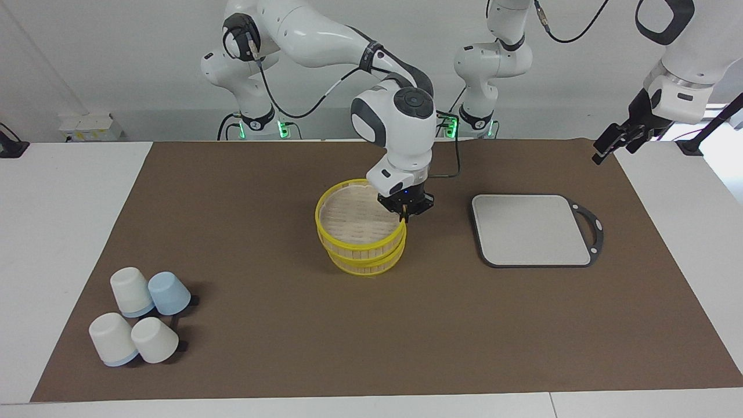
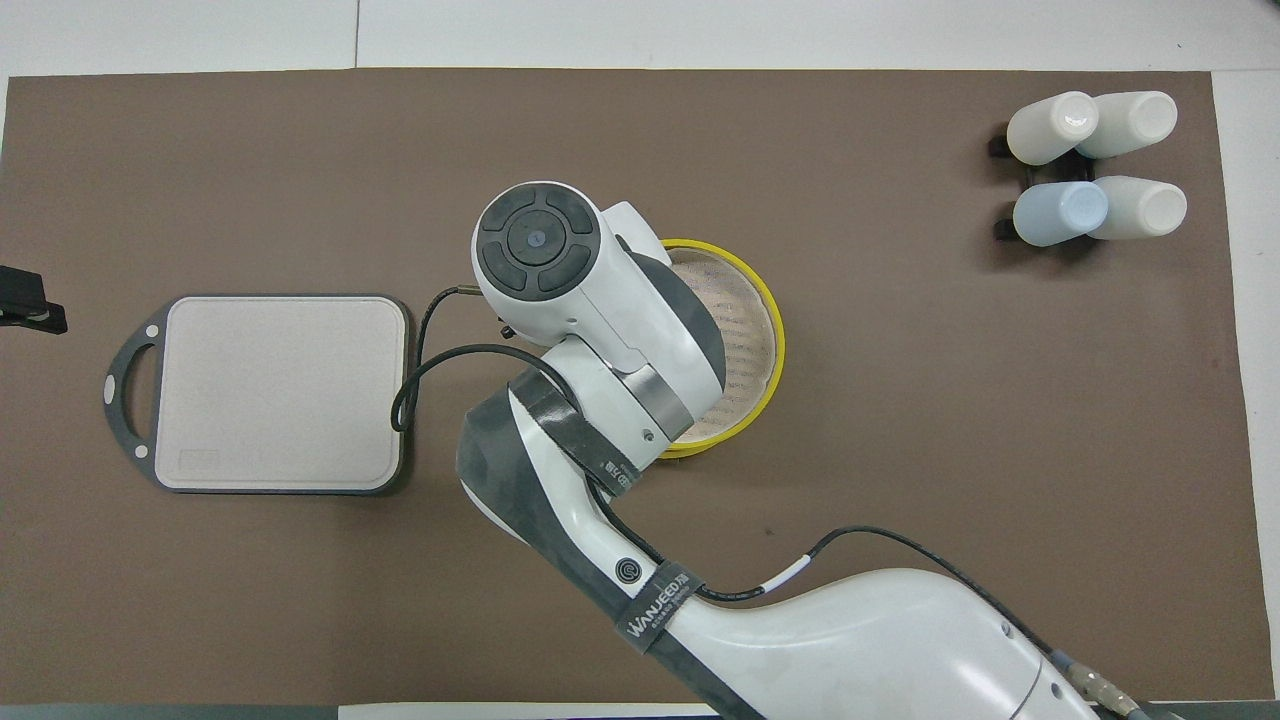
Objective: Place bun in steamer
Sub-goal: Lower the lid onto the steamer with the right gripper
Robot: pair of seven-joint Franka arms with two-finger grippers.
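Note:
The steamer's lower basket [image 1: 367, 266] stands mid-table, with its yellow-rimmed top tier [image 1: 353, 219] stacked over it and nearly lined up. My right gripper [image 1: 404, 218] is shut on the tier's rim at the side toward the left arm's end. From overhead the right arm's wrist covers that grip, and only part of the top tier [image 2: 748, 335] shows. The bun is hidden under the tier. My left gripper [image 1: 606, 148] hangs open and empty, high over the mat's corner by the left arm's end. Only a sliver of the left gripper [image 2: 28, 303] shows from overhead.
A flat grey board [image 1: 531, 229] with a dark handle lies between the steamer and the left arm's end, also seen from overhead as the board [image 2: 280, 390]. Several upturned cups [image 1: 139, 316] cluster at the right arm's end, farther from the robots.

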